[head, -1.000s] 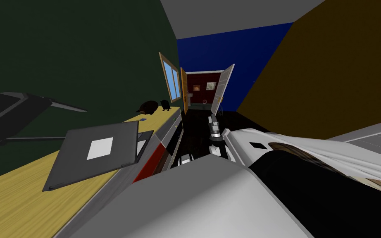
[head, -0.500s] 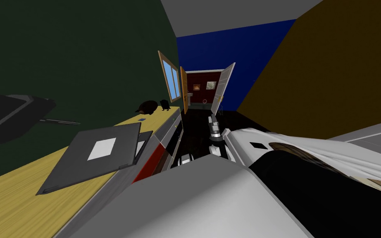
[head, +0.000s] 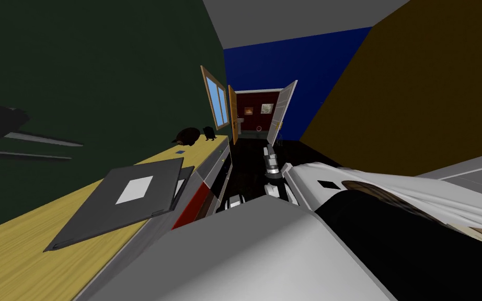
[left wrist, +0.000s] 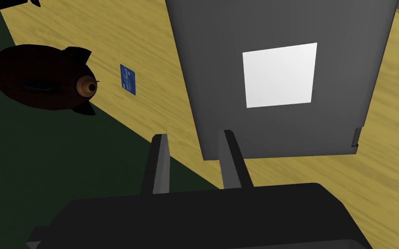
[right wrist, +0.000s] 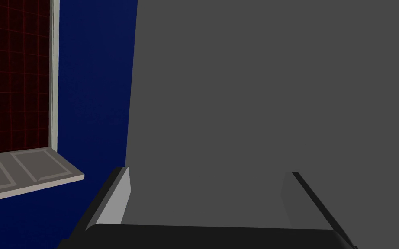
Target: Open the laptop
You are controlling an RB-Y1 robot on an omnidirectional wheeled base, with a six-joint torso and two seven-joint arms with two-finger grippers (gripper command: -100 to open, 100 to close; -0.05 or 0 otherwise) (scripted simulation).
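Head view: laptop point(head: 104, 214) sits left of centre in the frame, a dark grey slab with a white square on the lid, flat on the yellow wooden desk point(head: 20, 256) near its front edge; lid is partly open, raised off the base. Left gripper point(head: 77, 150) hangs at the far left, above and clear of it. Left wrist view: fingers point(left wrist: 160, 164) narrowly apart, holding nothing, with one overlapping a lid corner in the picture; contact can't be told. Dark brown object point(left wrist: 38, 82) and a blue card point(left wrist: 127, 79) upper left. Right wrist view: right gripper point(right wrist: 207, 181) fingers spread wide, empty, facing a flat grey surface. Judgement: laptop is stiff, thin and smooth, with a light hinged lid on a heavier base. Take the lid's free edge mid-span, opposite the hinge; thin fingers may slip, and the base may slide or lift.
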